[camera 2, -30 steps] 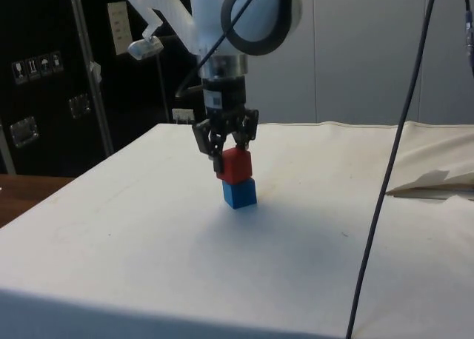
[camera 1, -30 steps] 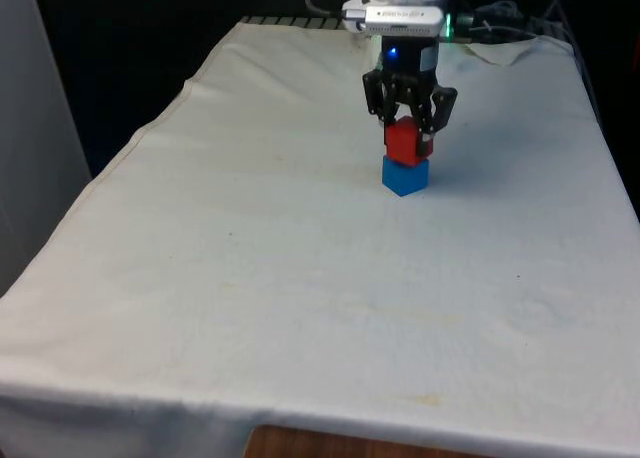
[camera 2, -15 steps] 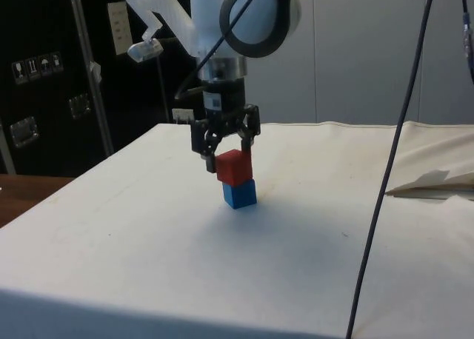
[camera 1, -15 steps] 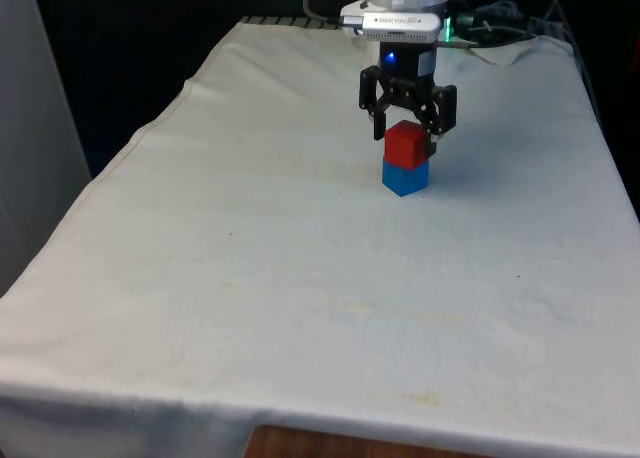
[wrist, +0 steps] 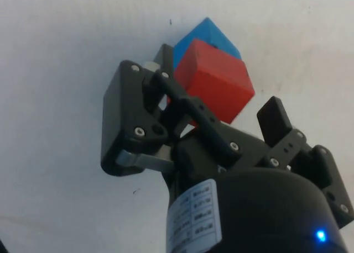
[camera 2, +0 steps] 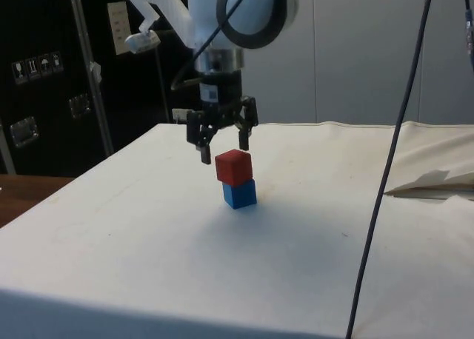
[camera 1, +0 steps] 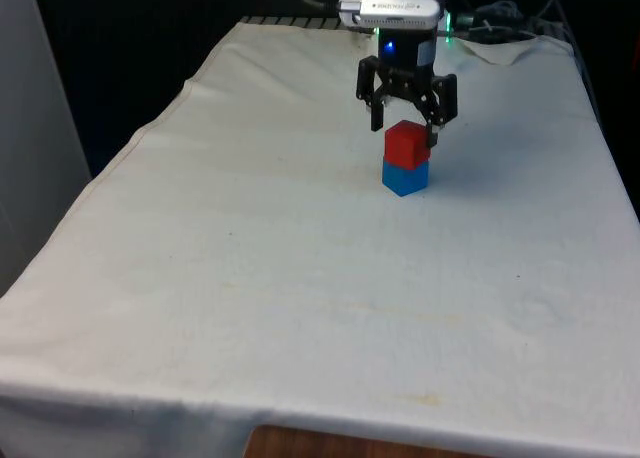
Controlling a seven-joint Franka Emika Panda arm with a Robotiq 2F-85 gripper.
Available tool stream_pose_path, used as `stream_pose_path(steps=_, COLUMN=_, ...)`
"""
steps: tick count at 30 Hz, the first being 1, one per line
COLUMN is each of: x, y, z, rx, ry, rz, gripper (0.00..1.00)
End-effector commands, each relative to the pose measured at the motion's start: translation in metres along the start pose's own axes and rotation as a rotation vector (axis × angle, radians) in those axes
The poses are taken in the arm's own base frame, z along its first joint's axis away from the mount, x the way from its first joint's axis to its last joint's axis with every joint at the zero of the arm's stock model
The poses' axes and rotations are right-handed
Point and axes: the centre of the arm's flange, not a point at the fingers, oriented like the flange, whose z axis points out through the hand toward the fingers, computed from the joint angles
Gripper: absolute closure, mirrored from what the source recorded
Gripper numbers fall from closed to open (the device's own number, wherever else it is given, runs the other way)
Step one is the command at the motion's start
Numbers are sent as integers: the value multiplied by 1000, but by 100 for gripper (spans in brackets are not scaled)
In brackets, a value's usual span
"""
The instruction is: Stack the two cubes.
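A red cube (camera 1: 407, 143) rests on top of a blue cube (camera 1: 404, 176) on the white cloth, towards the far end of the table. The red one sits slightly turned on the blue one. My gripper (camera 1: 406, 119) hangs open just above the stack, its fingertips level with the red cube's top and apart from its sides. In the side view the red cube (camera 2: 234, 166) and blue cube (camera 2: 240, 194) stand free below the gripper (camera 2: 224, 152). From the wrist, the red cube (wrist: 215, 79) shows between the spread fingers, with the blue cube (wrist: 207, 35) beneath it.
The white cloth (camera 1: 250, 278) stretches wide and flat around the stack. A black cable (camera 2: 392, 154) hangs across the side view, near a fold of cloth (camera 2: 437, 182). The table's left edge (camera 1: 130, 148) drops off beside a dark gap.
The gripper was shut on the red cube, which sat on the blue one. It has let go, opened wide and risen a little. The stack has stayed in place.
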Motion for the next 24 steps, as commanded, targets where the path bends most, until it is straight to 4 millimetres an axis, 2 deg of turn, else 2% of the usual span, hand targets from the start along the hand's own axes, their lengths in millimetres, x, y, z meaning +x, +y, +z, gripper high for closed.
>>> stream_pose_path(steps=1, x=1, y=1, z=-6, rx=-4, ry=-5, rz=-1, gripper=0)
stream_pose_path(steps=10, x=14, y=0, z=-34, rx=-4, ry=-11, rz=-24, gripper=0)
stream_pose_path(steps=12, x=15, y=-1, z=-33, rx=-5, ry=-5, rz=-24, gripper=0)
stream_pose_path(steps=17, x=22, y=-3, z=-50, rx=-2, ry=-14, rz=-70, gripper=0)
stream_pose_path(steps=24, x=23, y=-4, z=-61, rx=-1, ry=-8, rz=-126, gripper=0)
